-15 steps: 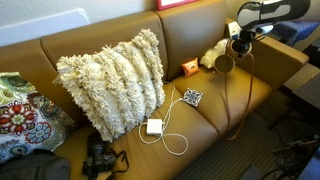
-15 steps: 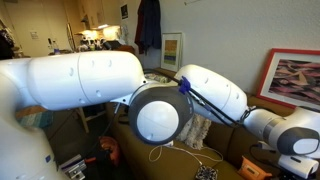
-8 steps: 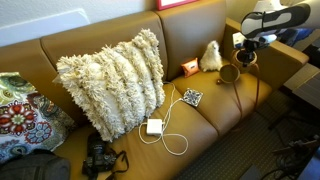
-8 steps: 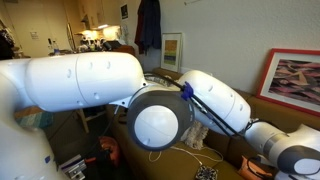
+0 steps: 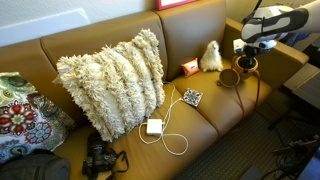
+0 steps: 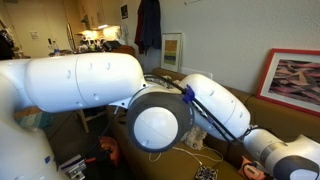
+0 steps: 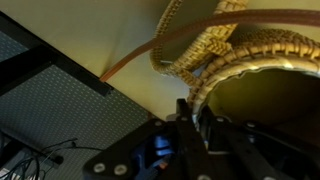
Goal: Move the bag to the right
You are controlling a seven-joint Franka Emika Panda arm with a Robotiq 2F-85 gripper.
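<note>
Gripper (image 5: 245,53) clamped on bag (image 5: 247,67), mid-carry at sofa's (image 5: 205,115) 3 o'clock end; next, lower and release.

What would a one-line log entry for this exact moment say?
task: move bag | gripper: shut on bag | bag: by sofa armrest | strap: dangling

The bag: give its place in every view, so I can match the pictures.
In an exterior view: the bag hangs from the gripper at the upper right, by the end of the couch.
In an exterior view: not seen; the arm fills the picture.
Wrist view: bag at upper right, close up.
Shared landmark: the red-framed picture in both exterior views.
</note>
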